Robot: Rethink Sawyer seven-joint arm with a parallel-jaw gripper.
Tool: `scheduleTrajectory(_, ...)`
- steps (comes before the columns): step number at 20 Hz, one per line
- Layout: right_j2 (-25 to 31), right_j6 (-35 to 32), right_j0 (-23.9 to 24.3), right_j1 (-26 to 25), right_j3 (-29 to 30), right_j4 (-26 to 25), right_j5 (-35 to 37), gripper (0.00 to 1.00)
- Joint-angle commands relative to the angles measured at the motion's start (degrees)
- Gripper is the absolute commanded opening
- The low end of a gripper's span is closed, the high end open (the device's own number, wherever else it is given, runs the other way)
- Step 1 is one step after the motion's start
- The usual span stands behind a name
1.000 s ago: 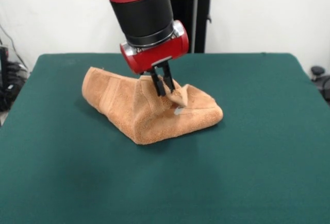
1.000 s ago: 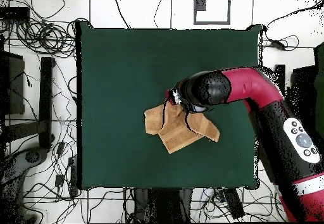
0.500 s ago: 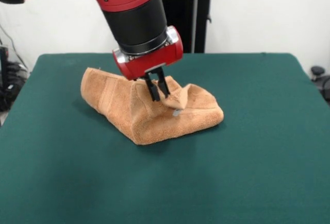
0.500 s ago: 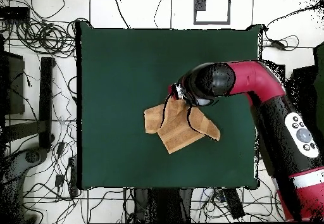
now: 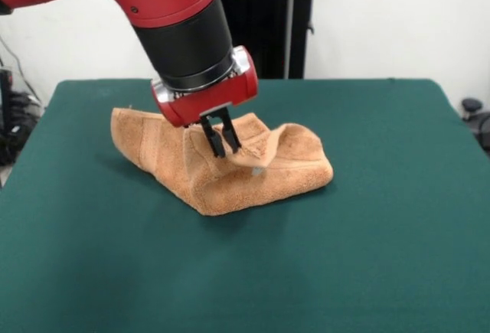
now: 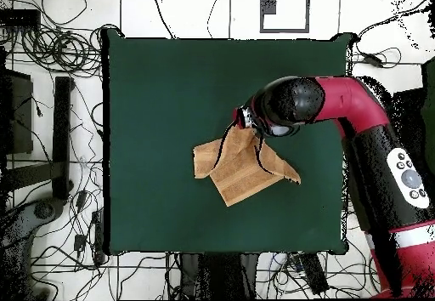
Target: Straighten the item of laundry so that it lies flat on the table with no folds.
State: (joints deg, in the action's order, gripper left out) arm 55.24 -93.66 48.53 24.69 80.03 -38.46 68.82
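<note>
Since the earlier frame, the towel [image 5: 222, 161], pinched in the narrowed claw [image 5: 217, 142], has barely moved and is still bunched mid-worktop.

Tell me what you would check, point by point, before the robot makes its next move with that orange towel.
1. Gripper has hold of the towel: ok, it is pinched on a raised fold near the towel's middle.
2. Towel flat with no folds: not ok, it lies bunched and doubled over, with a ridge at the grip.
3. Room on the table to spread it: ok, bare green surface shows on every side.
4. Towel clear of the table edges: ok, in the overhead view it sits well inside.
5. Which corner or layer is gripped: cannot tell, the folds hide it.
</note>
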Motion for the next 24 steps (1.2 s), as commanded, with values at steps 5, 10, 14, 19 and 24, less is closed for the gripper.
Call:
scheduleTrajectory(5,-1.16,19.18,-2.93,-1.63,-3.25,0.48,6.61,0.0)
scheduleTrajectory(10,-1.09,19.69,-3.05,-2.05,-4.2,0.36,7.09,0.0)
scheduleTrajectory(14,-1.13,20.38,-3.22,-2.58,-5.29,0.06,7.35,0.0)
scheduleTrajectory(19,-1.32,20.76,-4.25,-3.0,-7.37,-0.15,9.02,0.0)
scheduleTrajectory(24,-1.33,21.12,-4.65,-3.71,-8.99,0.12,10.3,0.0)
